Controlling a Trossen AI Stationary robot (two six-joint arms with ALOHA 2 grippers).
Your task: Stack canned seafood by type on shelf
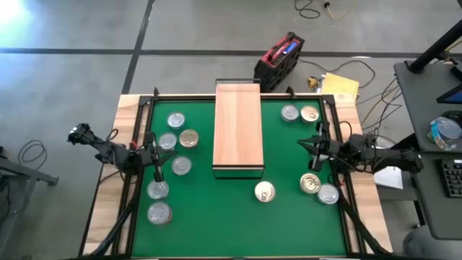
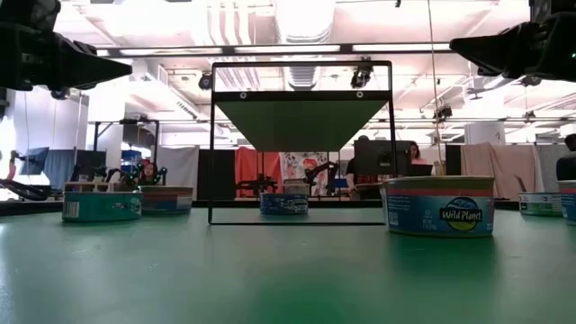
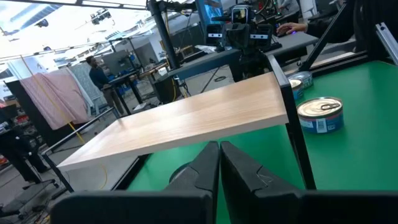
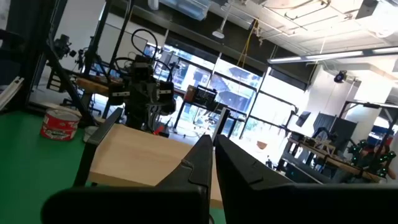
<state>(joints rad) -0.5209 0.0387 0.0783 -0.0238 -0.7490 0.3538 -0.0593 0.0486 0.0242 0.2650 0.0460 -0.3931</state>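
Green matting (image 1: 238,217) covers the table, and the shelf (image 1: 237,128) is set lengthwise at its middle, used below as the landmark. Nothing is seen resting on the shelf's light-wood board.

To the left of the shelf, 6 tins are counted in the high view: a silver-lidded one (image 1: 175,120) at the far end, a second silver one (image 1: 167,141) and a gold-lidded one (image 1: 189,139) beside it, then 3 more silver ones (image 1: 181,166), (image 1: 157,190), (image 1: 159,213) trailing toward the near edge. To the right of the shelf, a silver tin (image 1: 289,113) and a gold tin (image 1: 310,114) are placed side by side at the far end. Just past the shelf's near end, a gold tin (image 1: 265,192) is set, with another gold tin (image 1: 310,183) and a silver tin (image 1: 328,193) further right, touching or nearly so.

The left gripper (image 1: 157,170) is held left of the shelf well above the tins, jaws clenched on nothing. The right gripper (image 1: 315,160) is held right of the shelf, jaws likewise clenched and empty. In both wrist views the fingers (image 3: 217,163), (image 4: 210,154) are seen pressed together, pointing at the shelf.
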